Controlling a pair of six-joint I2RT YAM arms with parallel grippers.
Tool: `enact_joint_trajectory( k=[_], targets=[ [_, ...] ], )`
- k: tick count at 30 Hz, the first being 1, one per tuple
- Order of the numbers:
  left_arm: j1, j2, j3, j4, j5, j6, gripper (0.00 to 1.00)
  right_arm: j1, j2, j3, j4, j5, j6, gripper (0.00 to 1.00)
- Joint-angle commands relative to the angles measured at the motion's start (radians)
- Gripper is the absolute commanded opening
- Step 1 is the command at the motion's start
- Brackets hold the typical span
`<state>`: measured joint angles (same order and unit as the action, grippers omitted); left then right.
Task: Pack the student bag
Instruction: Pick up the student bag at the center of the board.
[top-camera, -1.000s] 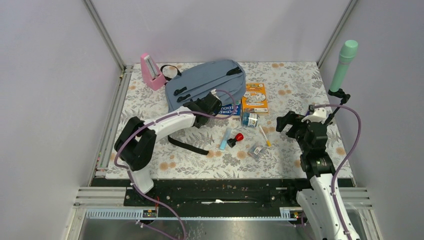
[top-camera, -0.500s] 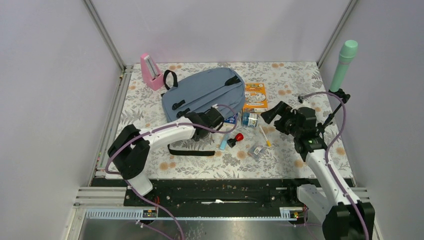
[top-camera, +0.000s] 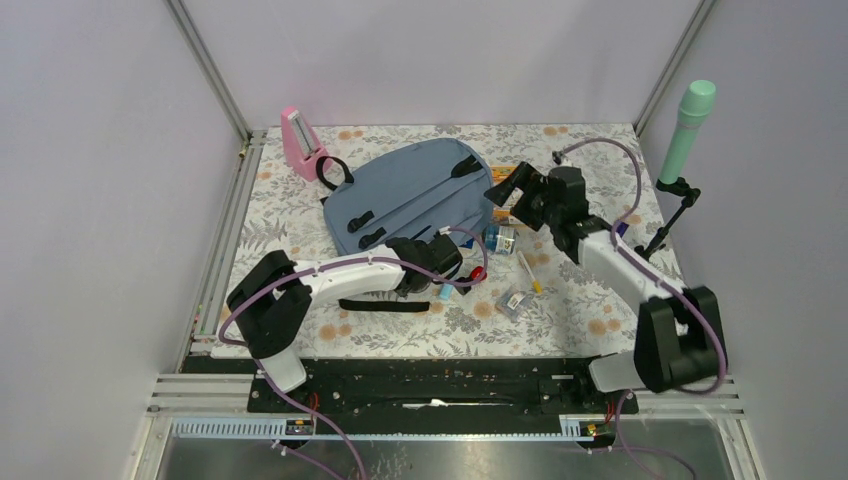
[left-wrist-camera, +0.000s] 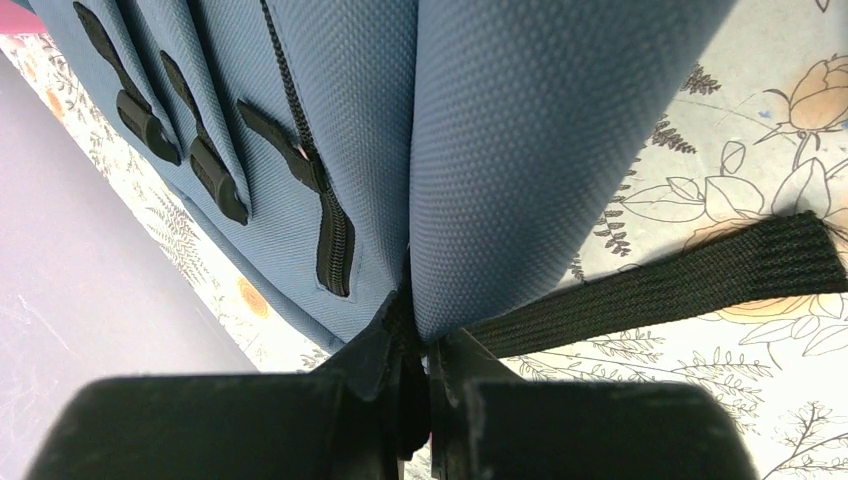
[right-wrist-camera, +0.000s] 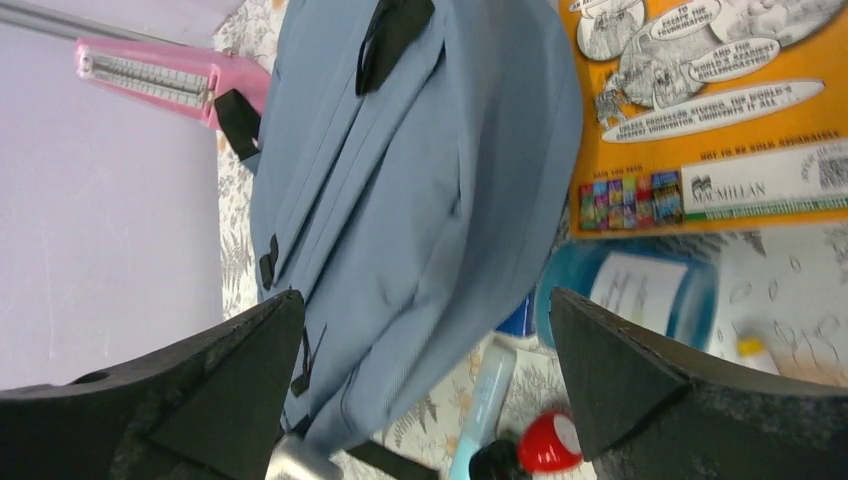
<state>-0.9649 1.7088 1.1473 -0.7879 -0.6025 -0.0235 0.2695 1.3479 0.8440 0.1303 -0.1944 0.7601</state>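
- Your left gripper is clamped on a fold of the bag.
- Your right gripper hangs wide open over the bag, beside the book.

The bag lies toward the back of the table, left of centre. A metronome stands just beyond its far left corner. A book lies just beside the bag's right side, and the right gripper hangs above the line where the two meet. Nearer than the book sits a jar, and nearer still a pen and a packet. The left gripper is at the bag's near edge, toward its left end, with a fold of it between the fingers. A strap lies on the table just in front.
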Motion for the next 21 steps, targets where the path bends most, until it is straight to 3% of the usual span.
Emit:
enact_joint_trajectory(
  k=[1, 7, 21],
  targets=[
    [-0.022, -0.028, 0.005, -0.002, 0.045, -0.003, 0.0, 0.012, 0.149, 0.156, 0.033, 0.001, -0.018, 1.0],
    [-0.028, -0.028, 0.006, -0.007, 0.045, -0.003, 0.0, 0.022, 0.313, 0.236, 0.002, 0.016, -0.018, 1.0],
    [-0.032, -0.034, 0.009, -0.007, 0.064, -0.004, 0.0, 0.024, 0.461, 0.218, 0.104, -0.087, 0.069, 1.0]
  ],
)
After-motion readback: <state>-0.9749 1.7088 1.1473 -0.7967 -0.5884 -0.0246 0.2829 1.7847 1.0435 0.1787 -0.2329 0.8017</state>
